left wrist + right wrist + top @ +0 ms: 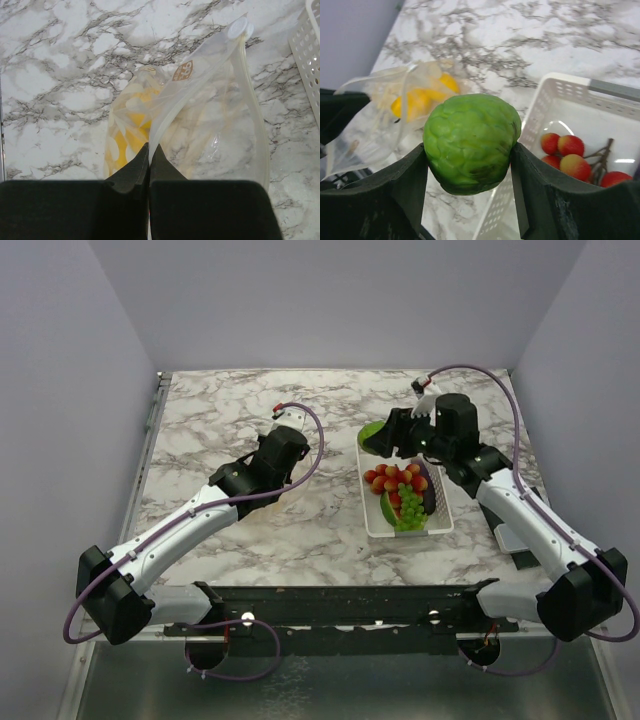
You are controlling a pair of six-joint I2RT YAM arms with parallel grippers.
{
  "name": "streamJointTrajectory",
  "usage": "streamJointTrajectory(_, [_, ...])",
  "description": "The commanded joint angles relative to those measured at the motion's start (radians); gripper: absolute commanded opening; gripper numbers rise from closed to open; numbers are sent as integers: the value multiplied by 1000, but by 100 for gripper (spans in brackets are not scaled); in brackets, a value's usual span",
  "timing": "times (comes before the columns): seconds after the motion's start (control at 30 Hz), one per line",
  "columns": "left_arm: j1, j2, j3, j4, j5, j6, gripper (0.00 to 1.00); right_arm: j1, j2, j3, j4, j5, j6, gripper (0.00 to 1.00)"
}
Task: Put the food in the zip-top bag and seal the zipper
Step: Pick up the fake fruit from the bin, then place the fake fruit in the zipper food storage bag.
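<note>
My left gripper [149, 149] is shut on the mouth edge of the zip-top bag [210, 115], which is held up open over the marble table with its whitish zipper [256, 110] curving along the right side. Yellow food [129, 137] shows inside the bag. In the top view the left gripper [288, 440] covers the bag. My right gripper [469, 147] is shut on a round green piece [470, 135], held above the table between the bag [385, 110] and the basket. From above, the green piece [372, 431] is at the basket's far end.
The white slotted basket [372, 522] stands right of centre and holds red fruits [395, 478], green grapes [408, 510] and a watermelon slice [387, 508]. Its corner [307, 50] lies close to the bag. The walls stand on three sides.
</note>
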Motion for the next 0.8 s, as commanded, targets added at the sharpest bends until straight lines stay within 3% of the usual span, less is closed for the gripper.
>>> streamJointTrajectory(0.0, [-5, -10, -11, 16, 20, 1, 0, 52, -38, -7, 61, -126, -19, 33])
streamJointTrajectory(0.3, [-4, -14, -14, 19, 24, 0, 0, 178, -32, 13, 84, -171, -45, 31])
streamJointTrajectory(0.77, [-5, -18, -15, 20, 29, 1, 0, 319, 85, 73, 102, -108, -56, 31])
